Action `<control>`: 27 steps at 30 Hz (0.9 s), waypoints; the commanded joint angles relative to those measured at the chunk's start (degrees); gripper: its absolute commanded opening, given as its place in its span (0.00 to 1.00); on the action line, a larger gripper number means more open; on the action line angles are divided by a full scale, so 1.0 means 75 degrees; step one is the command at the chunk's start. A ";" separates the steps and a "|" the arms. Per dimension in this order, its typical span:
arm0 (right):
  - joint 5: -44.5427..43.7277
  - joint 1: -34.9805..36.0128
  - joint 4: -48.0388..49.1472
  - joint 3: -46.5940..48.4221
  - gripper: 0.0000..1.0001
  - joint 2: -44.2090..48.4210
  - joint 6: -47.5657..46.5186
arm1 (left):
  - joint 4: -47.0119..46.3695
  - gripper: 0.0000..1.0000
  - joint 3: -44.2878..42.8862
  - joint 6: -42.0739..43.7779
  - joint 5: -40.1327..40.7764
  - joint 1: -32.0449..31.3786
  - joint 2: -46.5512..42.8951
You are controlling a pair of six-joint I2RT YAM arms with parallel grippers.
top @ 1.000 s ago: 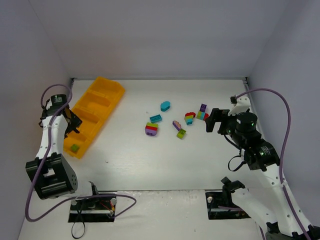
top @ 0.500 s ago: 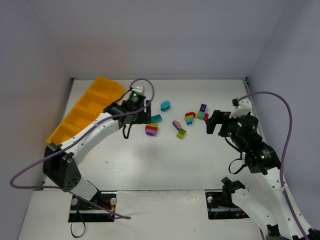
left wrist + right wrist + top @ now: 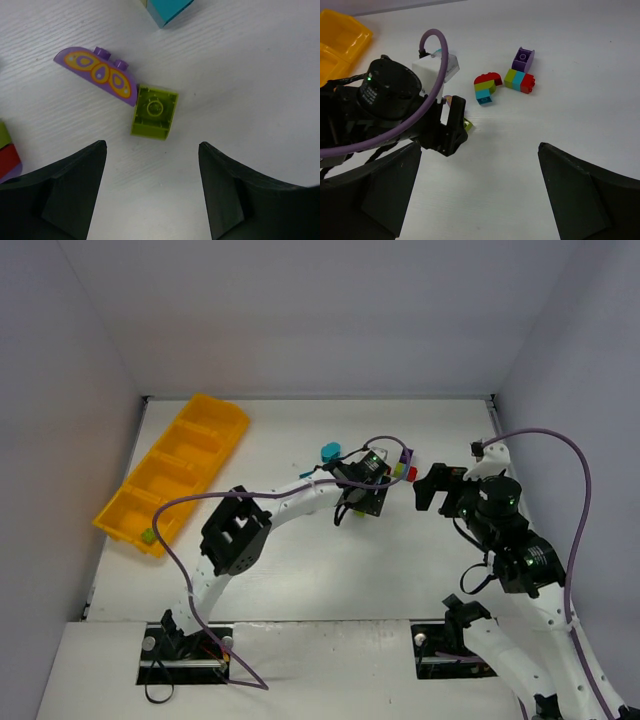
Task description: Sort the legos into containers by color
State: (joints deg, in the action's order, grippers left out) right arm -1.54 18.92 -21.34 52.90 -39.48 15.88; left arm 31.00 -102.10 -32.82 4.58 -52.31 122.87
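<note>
One target: lime brick (image 3: pixel 154 112), frame centre.
Left tool (image 3: pixel 152 148): open, empty, above it.
Right tool (image 3: pixel 479 150): open, empty.
Risk: purple piece (image 3: pixel 100 75) touches brick; closing may drag both.

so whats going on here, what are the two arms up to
The arms are sorting small legos by colour into the orange-yellow tray. The left gripper is open and poised just over a lime green brick lying against a purple curved piece, with nothing gripped yet. The right gripper is open too, hovering empty beside the pile. One green piece sits in the tray's nearest compartment.
</note>
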 commanded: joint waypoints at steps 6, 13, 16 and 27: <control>-0.0217 0.0056 0.0197 0.0141 1.00 0.0073 0.0226 | -0.0255 0.67 -0.1163 0.0309 -0.0201 0.0085 0.0726; -0.0146 0.0056 0.0127 0.0165 1.00 0.0155 0.0285 | -0.0232 0.35 -0.1410 0.0543 0.0046 0.0085 0.1079; -0.0134 0.0056 0.0115 0.0165 1.00 0.0179 0.0297 | -0.0232 0.13 -0.1037 0.0544 0.0162 0.0085 0.0728; 0.0135 0.0056 0.0139 0.0200 1.00 -0.0230 0.0133 | 0.0904 0.04 0.1400 -0.0534 0.2096 0.0728 -0.2690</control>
State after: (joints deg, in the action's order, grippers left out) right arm -1.21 18.92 -22.61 52.90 -38.94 17.32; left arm 34.72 -92.36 -33.28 13.56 -50.39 113.86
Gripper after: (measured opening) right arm 0.999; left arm 0.294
